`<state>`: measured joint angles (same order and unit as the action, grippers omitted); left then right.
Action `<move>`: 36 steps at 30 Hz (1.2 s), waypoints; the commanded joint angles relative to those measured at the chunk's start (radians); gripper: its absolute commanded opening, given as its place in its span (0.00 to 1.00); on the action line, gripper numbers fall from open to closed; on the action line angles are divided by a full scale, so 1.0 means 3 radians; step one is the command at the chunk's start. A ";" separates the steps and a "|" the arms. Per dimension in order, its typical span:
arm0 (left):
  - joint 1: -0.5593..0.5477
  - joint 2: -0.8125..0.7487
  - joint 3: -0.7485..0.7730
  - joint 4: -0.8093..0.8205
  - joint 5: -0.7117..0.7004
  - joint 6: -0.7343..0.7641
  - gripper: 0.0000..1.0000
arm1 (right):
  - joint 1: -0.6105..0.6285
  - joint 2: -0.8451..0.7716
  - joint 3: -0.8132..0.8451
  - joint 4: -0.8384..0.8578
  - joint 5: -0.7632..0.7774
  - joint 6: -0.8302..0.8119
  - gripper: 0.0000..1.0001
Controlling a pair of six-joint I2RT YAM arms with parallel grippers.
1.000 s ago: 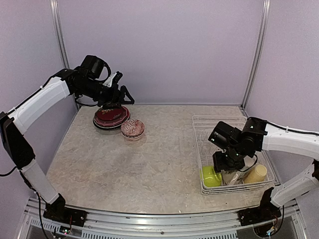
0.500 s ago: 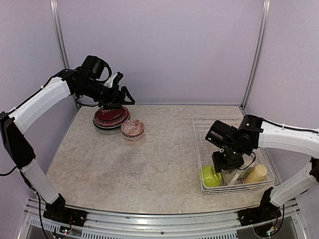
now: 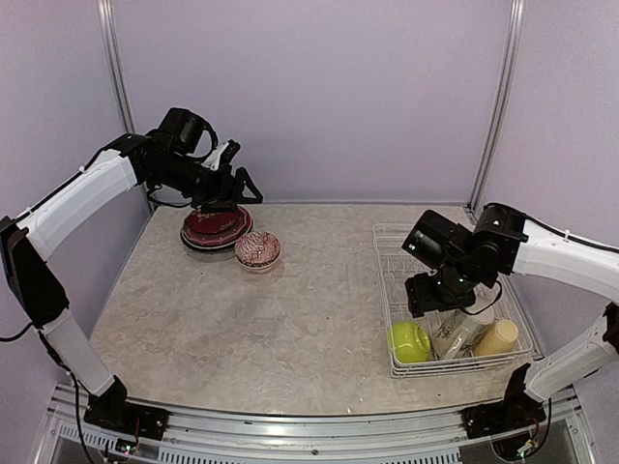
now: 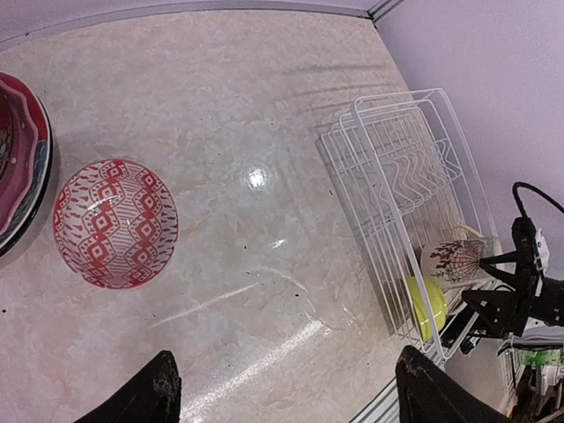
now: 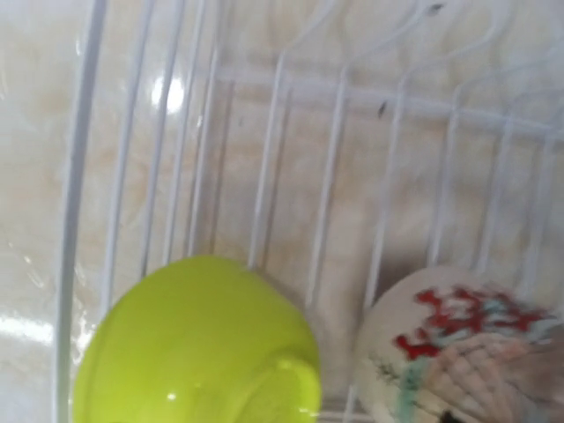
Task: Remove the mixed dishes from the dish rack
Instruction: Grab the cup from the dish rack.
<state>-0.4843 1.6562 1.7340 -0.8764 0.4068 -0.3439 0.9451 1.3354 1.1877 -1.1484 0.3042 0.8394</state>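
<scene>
White wire dish rack (image 3: 418,244) sits at the table's right, its long axis running near to far. Stacked plates (image 3: 215,228), dark red on top, lie far left. In the rack's near end are an upturned lime-green bowl (image 3: 409,341), then a cream mug (image 3: 459,333) and a yellow mug (image 3: 498,338), both tipped over. The left gripper (image 4: 293,379) gapes wide and empty. The right gripper (image 3: 426,295) hangs above the mugs, and its jaws are opening wide.

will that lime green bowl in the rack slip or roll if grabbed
The lime-green bowl looks glossy and rigid, so a shallow pinch may slip. It lies tipped, foot showing, so it could rock against the dish rack wires or the mug beside it.
</scene>
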 commanded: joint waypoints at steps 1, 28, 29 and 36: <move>-0.0022 0.0017 0.0033 -0.0054 0.0016 -0.0010 0.80 | 0.0030 -0.0371 0.0089 -0.0324 0.0437 0.0277 0.83; -0.0084 -0.0012 0.0013 -0.0034 0.0027 -0.0014 0.99 | -0.0972 -0.1447 -0.1124 0.0286 0.0153 0.0305 1.00; -0.0083 -0.0011 0.0013 -0.0033 0.0029 -0.0014 0.99 | -0.1012 -0.1426 -0.1153 0.0381 0.0099 0.0266 1.00; -0.0088 -0.0010 0.0019 -0.0048 0.0013 0.0000 0.99 | -0.1100 -0.1295 -0.1261 0.0700 -0.0055 0.0133 0.99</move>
<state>-0.5041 1.6562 1.7340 -0.8810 0.4145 -0.3527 0.6277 0.9314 0.8303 -1.0298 0.3340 0.9306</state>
